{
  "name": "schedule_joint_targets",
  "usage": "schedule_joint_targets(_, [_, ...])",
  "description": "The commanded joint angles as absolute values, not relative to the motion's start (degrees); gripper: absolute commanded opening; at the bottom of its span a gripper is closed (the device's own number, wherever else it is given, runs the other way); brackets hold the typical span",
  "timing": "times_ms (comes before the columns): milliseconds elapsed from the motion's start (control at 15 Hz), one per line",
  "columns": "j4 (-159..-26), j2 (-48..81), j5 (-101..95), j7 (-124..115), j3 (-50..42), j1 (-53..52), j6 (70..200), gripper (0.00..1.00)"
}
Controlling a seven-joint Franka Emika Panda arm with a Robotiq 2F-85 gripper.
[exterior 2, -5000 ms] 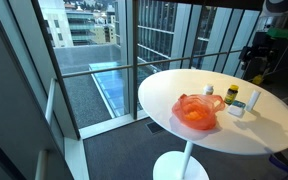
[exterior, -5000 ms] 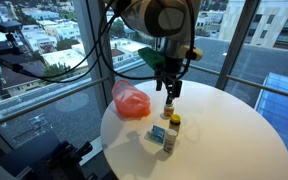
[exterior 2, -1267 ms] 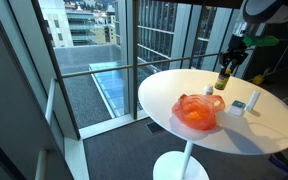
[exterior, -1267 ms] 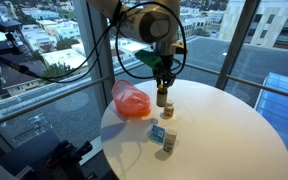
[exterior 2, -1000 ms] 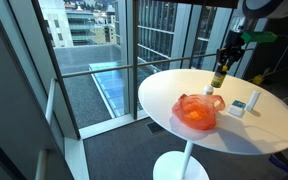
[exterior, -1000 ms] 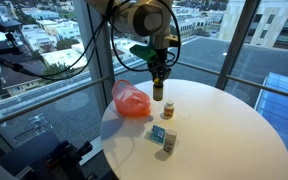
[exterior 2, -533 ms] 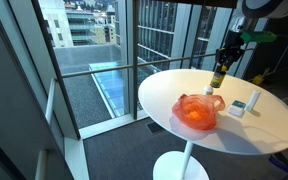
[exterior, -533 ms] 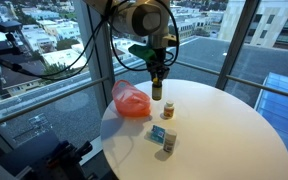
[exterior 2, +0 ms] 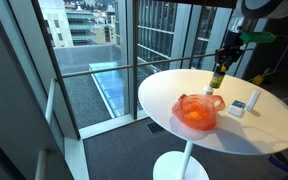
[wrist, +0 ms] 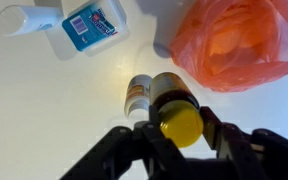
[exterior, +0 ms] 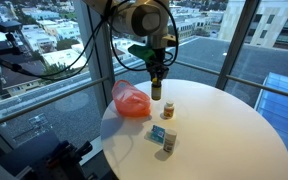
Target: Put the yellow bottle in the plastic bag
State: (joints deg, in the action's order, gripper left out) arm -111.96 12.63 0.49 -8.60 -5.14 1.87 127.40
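The yellow bottle (wrist: 170, 92), dark-bodied with a yellow cap, hangs above the white round table with my gripper (wrist: 181, 126) shut on its cap end. In both exterior views the bottle (exterior: 157, 90) (exterior 2: 220, 77) is held upright, clear of the tabletop. The plastic bag (exterior: 131, 99) (exterior 2: 195, 112), orange-red and crumpled, lies on the table next to it. In the wrist view the bag (wrist: 229, 40) fills the upper right, a short way from the bottle.
A small white-capped jar (wrist: 139, 95) (exterior: 168, 109) stands on the table right under the held bottle. A blue-and-white box (wrist: 89, 27) (exterior: 158, 134) and a white bottle (wrist: 24, 18) (exterior: 169, 143) sit further off. Glass walls surround the table (exterior: 234, 130).
Five seconds ago the gripper was above the table items; since then it has lifted the yellow bottle and carried it toward the bag. Over the last second it has moved only slowly.
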Motion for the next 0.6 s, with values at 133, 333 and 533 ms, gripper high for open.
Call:
schedule_joint_targets(133, [-110.5,12.7,-1.2,-8.9,-3.4,0.6,127.3,0.2])
schedule_joint_targets(333, [-110.5,12.8,-1.4,-8.4,-2.2,-0.5,127.3,0.2])
schedule_joint_targets(533, [-110.8,12.6,-1.2,-8.1,-0.9,-1.7,127.0,0.2])
